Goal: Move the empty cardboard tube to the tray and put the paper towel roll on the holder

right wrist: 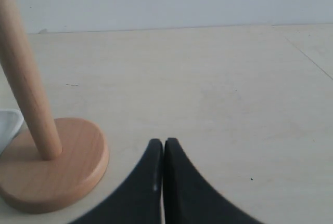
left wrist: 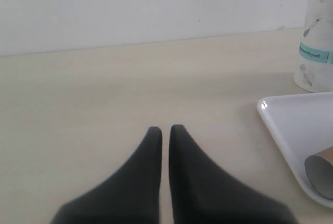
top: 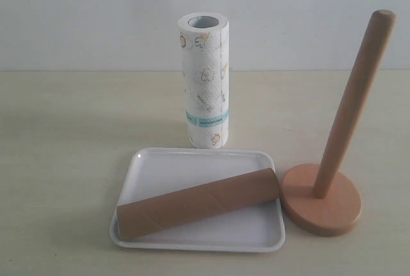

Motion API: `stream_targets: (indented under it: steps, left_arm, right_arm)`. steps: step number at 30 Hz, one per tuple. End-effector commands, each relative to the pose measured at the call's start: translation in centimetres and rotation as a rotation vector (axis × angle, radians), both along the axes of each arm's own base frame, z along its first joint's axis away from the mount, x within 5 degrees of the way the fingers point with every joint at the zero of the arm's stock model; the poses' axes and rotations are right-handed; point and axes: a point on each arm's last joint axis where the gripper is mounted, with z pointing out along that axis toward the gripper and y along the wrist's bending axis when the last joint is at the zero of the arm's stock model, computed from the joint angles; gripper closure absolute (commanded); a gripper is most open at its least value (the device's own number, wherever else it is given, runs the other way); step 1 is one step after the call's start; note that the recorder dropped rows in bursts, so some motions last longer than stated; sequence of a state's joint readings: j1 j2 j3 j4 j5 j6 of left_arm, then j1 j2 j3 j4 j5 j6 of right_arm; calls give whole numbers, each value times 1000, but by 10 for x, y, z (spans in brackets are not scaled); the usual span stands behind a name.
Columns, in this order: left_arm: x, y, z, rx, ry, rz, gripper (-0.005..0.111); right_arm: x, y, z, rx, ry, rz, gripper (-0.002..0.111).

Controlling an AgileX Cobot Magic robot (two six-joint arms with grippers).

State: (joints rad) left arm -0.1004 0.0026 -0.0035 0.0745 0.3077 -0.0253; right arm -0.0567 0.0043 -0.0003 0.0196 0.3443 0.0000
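Brown cardboard tube (top: 198, 202) lies in the tray (top: 192, 164), so that part looks done. The paper towel roll (top: 205, 81) stands behind it, not on the holder (top: 349, 116). The left gripper (left wrist: 165, 129) and right gripper (right wrist: 163, 142) are pinched closed, empty.

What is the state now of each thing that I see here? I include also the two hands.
tray, flat on the table, holding one thing.
empty cardboard tube, lying slantwise in the tray.
holder, upright, pole bare.
paper towel roll, upright on the table, not on the holder.
left hand, shut, empty.
right hand, shut, empty.
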Motion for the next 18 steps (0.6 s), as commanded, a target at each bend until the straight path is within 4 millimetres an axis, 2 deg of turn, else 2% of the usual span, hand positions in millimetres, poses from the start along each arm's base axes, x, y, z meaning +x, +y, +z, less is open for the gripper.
stream_targets:
  steps: [1,18]
  left_arm:
    - [0,0,-1,1,-1,2,102]
    - [0,0,-1,1,-1,2,102]
  right_arm:
    - [0,1,0,1,-7,10,109]
    - [0,3,0,-1,-7,48,109]
